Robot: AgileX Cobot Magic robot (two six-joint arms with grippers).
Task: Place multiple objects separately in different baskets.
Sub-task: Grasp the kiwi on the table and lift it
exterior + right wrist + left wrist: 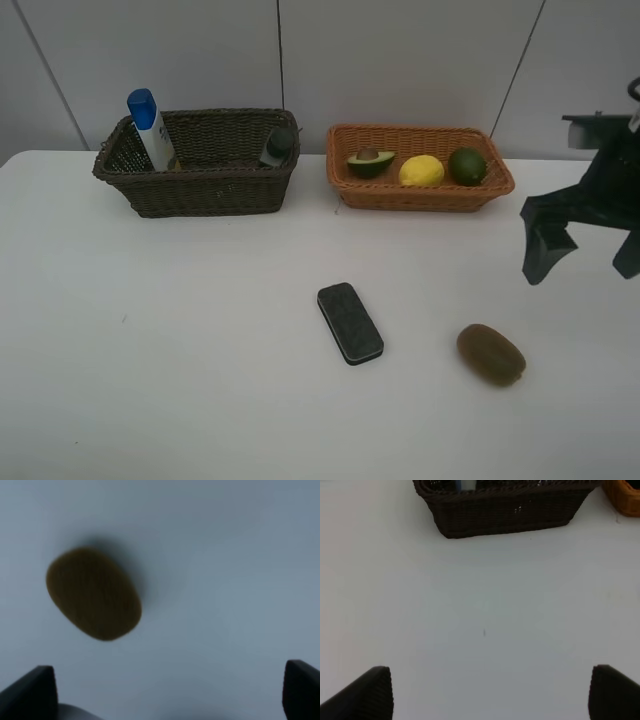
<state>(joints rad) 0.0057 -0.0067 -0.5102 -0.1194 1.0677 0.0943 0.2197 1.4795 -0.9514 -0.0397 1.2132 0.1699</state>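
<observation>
Your right gripper (pixel 583 250) hangs over the right edge of the table (pixel 150 380), its jaws spread wide with nothing between them; the brown kiwi (pixel 490 354) lies on the bare tabletop, in the high view nearer the front edge than the gripper and a little toward the middle, touching neither finger. In the right wrist view the kiwi is blurred; it sits beyond the fingertips (pixel 35 692) and closer to one finger than the other, not centred in the gap.

The black eraser block (pixel 350 322) lies flat near the middle of the table, well apart from the kiwi on the side away from your right gripper; nothing touches it.

Your left gripper (pixel 490 695) shows only in its own wrist view; its jaws are also wide apart, with only plain white table between them, and the dark brown basket (pixel 215 190) stands well ahead of it.

In that basket the blue-capped white bottle (pixel 150 128) leans at the left end and the dark grey bottle (pixel 277 146) rests at the right end. The orange-tan basket (pixel 420 195) stands just to its right, the two not touching; it holds the halved avocado (pixel 370 161), cut side up, then the yellow lemon (pixel 421 171), then the green lime (pixel 467 165), in a row from left to right.
</observation>
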